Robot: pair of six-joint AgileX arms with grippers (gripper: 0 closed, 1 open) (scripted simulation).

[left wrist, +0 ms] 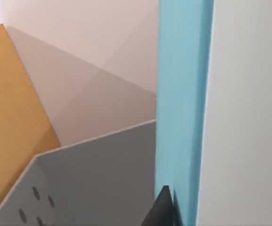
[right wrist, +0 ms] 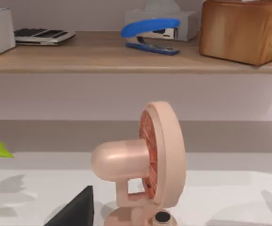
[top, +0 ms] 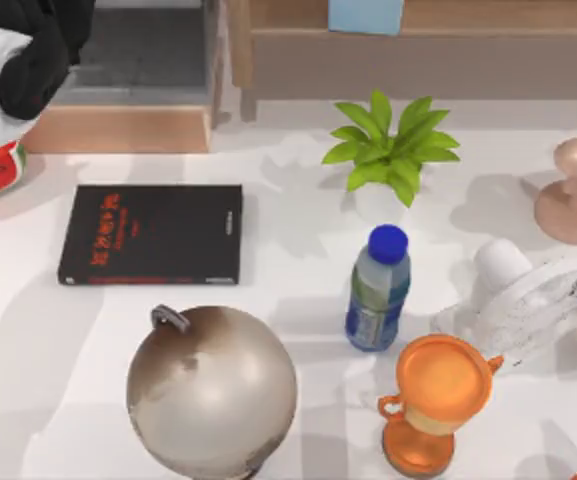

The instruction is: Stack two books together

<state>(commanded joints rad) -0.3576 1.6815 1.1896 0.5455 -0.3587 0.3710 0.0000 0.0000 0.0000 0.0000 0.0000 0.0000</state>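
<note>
Neither of the 2 books is stacked yet. The black book lies flat on the table's left; the light blue book is at the left gripper. Both grippers' fingers: cannot tell.

I see the black book lying flat, cover up with red lettering, on the table's left side, while the light blue book is at my left gripper, its blue cover beside white pages.
</note>
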